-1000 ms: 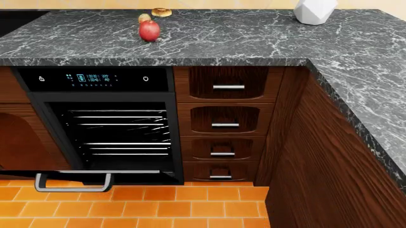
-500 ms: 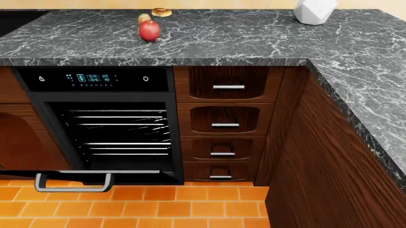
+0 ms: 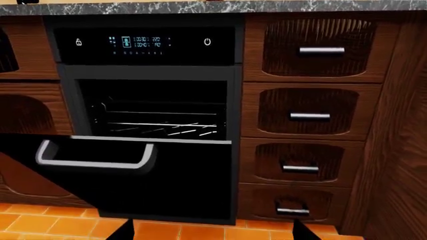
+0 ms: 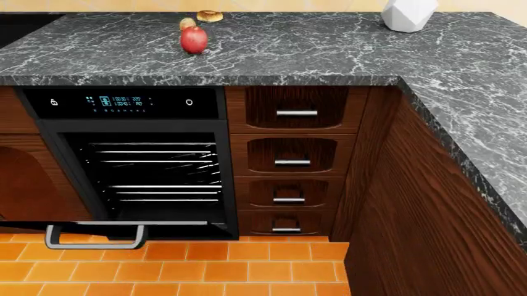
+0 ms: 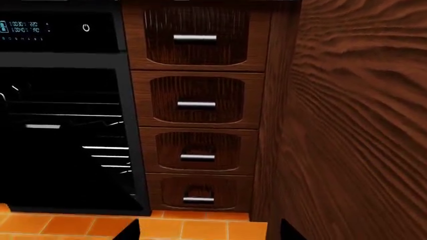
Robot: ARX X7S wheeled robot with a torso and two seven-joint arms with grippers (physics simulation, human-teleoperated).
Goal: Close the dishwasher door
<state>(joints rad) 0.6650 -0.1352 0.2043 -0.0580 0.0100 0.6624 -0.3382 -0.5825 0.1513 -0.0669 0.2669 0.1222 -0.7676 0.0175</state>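
Left claw: only dark fingertips at frame bottom edge, spread apart. Right claw: same, nothing between. Head view: no arms visible.

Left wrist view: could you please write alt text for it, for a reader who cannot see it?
A black dishwasher stands open, its glossy door with a silver bar handle dropped partway, wire racks visible inside. Four wooden drawers stack beside it above orange tiles.

One dishwasher, one dishwasher door hanging open, bearing one bar handle. Wire racks inside: several silver lines, exact count unclear. Four wooden drawers stacked beside it, each with one short silver handle. On the countertop: one red apple, one white faceted object, two smaller items behind the apple, too small to identify.
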